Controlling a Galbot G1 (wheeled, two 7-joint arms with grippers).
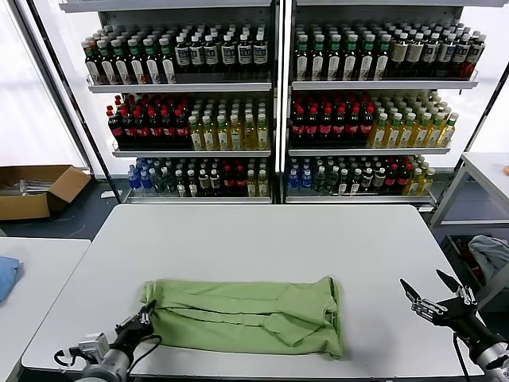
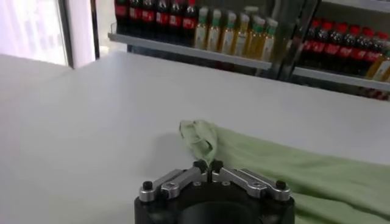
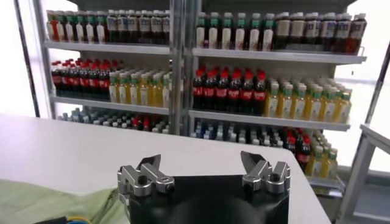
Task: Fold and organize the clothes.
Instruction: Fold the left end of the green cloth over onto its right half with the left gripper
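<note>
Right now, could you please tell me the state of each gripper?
Left gripper: closed at the shirt's left edge; a grip on it cannot be told.
Right gripper: open, holding nothing.

A plain light green shirt is seen on a white table; left of the table, a blue cloth.

One green shirt, one white table, two pincers, one cardboard box.

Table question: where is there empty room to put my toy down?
The table is bare between the green shirt and the bottle shelves, and between the shirt and the right claw. The near edge is crowded: shirt and left claw.
</note>
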